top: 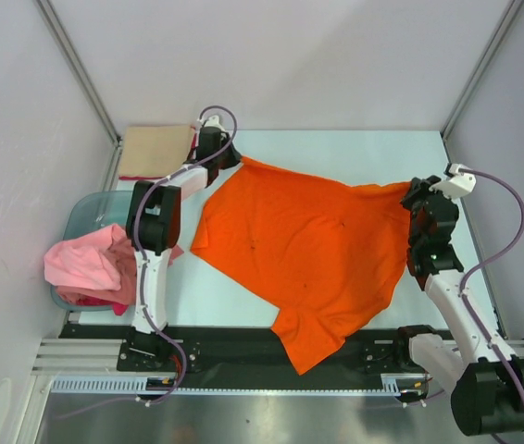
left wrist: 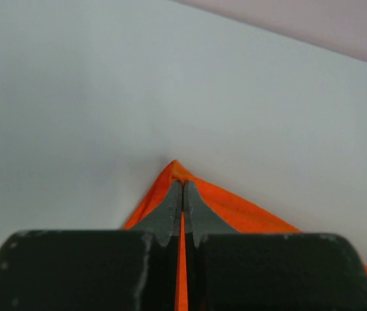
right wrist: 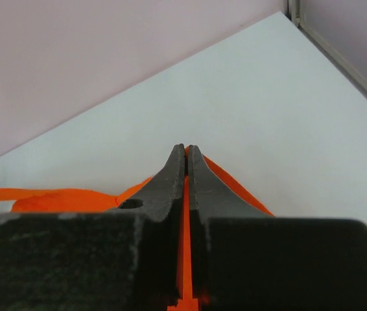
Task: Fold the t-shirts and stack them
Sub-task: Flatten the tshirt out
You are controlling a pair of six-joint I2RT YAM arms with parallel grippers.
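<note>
A bright orange t-shirt (top: 308, 245) lies spread across the middle of the table, one sleeve hanging over the near edge. My left gripper (top: 228, 155) is shut on its far left corner (left wrist: 178, 170), cloth pinched between the fingers. My right gripper (top: 414, 191) is shut on its far right corner (right wrist: 222, 172). A folded tan t-shirt (top: 155, 151) lies flat at the far left of the table. A pink t-shirt (top: 86, 259) and a red one (top: 105, 298) lie crumpled in a heap at the left.
A translucent blue-green plastic tub (top: 81, 217) stands at the left edge and holds the pink and red heap. Grey walls close in the table at the back and both sides. A black rail (top: 243, 347) runs along the near edge.
</note>
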